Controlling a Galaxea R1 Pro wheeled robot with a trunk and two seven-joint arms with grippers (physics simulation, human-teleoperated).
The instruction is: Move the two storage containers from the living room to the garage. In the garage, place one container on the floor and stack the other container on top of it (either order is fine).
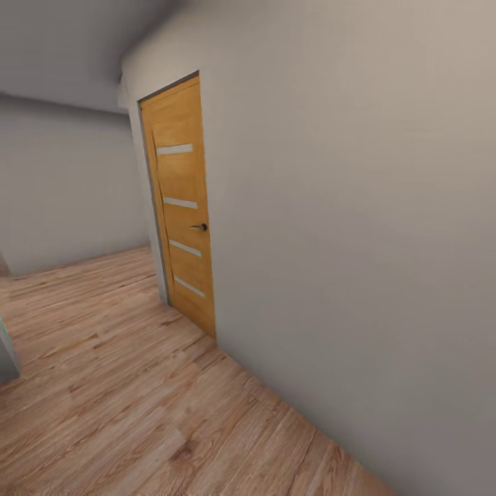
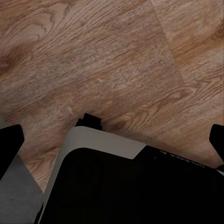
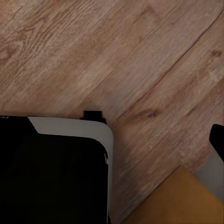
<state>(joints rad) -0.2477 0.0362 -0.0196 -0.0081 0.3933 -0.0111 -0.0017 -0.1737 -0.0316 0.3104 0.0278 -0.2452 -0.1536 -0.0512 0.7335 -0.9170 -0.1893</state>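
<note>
The two storage containers are out of view. I am in a passage with light wood planks (image 1: 117, 386) underfoot. My left gripper (image 2: 114, 144) hangs open above the planks, its black fingertips (image 2: 10, 144) spread to both edges of the left wrist view with nothing between them. My right gripper (image 3: 112, 140) also points down at the planks and looks open, with one fingertip (image 3: 218, 140) at the frame edge and nothing held.
A closed orange wooden door (image 1: 182, 207) with a dark handle (image 1: 200, 226) sits in the off-white wall (image 1: 344, 241) close on my right. The passage opens ahead and to the left. My black and grey base (image 2: 130, 186) is below the grippers.
</note>
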